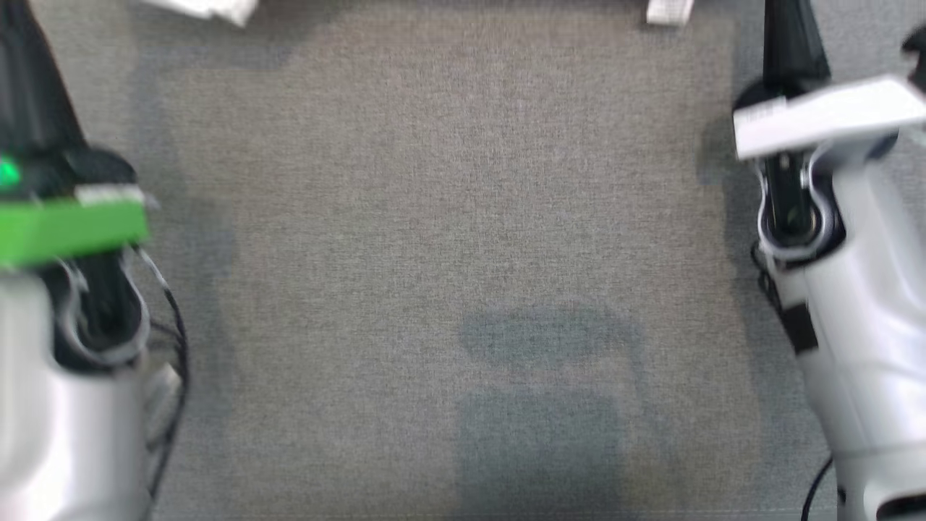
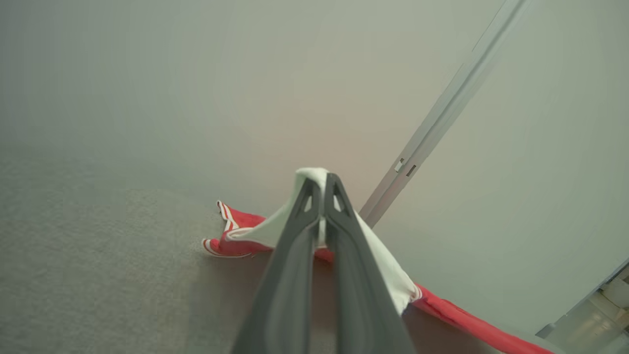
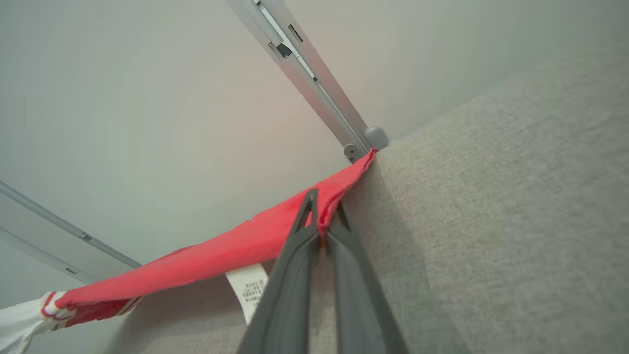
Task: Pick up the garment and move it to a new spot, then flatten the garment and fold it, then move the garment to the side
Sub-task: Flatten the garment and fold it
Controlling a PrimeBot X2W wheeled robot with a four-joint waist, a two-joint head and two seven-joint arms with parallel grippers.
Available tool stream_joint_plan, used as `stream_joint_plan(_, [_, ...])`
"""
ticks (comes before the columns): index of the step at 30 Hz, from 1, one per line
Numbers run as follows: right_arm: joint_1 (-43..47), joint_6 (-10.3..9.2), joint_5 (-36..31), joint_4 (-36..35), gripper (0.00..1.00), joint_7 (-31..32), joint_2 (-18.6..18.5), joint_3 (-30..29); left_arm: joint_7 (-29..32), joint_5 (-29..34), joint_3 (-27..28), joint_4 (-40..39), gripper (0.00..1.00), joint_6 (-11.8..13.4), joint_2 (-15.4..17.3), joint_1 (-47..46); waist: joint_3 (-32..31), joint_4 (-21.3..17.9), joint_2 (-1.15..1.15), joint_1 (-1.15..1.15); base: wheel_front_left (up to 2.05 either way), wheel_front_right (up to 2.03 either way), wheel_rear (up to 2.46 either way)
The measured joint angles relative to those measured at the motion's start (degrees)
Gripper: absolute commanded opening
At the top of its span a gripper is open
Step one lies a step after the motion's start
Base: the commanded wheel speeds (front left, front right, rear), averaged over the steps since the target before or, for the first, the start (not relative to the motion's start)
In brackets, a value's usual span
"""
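Presently we hold the garment (image 3: 206,258) stretched between left pincer (image 2: 322,184) and right pincer (image 3: 324,209), both clamped on it; flattening, folding, side-move outstanding.

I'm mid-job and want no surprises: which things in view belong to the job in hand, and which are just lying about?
Job:
- red and white garment, held by both tools
- left tool, shut on its white part
- right tool, shut on its red edge

Just about:
- grey fabric surface
- metal rail
- wall
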Motion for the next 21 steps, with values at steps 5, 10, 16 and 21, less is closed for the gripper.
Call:
stream_joint_plan(5, [11.67,0.0,0.59,-6.55,0.0,0.0,1.9,-2.93,0.01,-0.25,0.86,-5.19,0.0,-0.01,-5.14,13.34,-4.31,0.58,0.0,0.0,0.0,0.0,0.0])
stream_joint_plan(10, [22.4,-0.01,0.91,-11.0,0.0,0.0,3.72,-4.22,0.0,0.96,-0.56,-7.49,0.0,0.0,-7.57,24.52,-9.14,1.14,0.0,0.0,0.0,0.0,0.0])
stream_joint_plan(16, [31.09,-0.01,0.36,-13.3,0.0,0.0,4.68,-6.14,-0.01,2.4,-1.33,-6.81,0.0,-0.01,-8.46,32.31,-14.29,1.72,0.0,0.0,0.0,0.0,0.0])
stream_joint_plan(21, [37.94,-0.01,0.2,-14.3,0.0,-0.01,5.9,-6.17,-0.01,4.19,-2.19,-6.35,0.0,-0.01,-8.51,37.88,-19.24,2.1,0.0,-0.01,0.0,0.0,0.0])
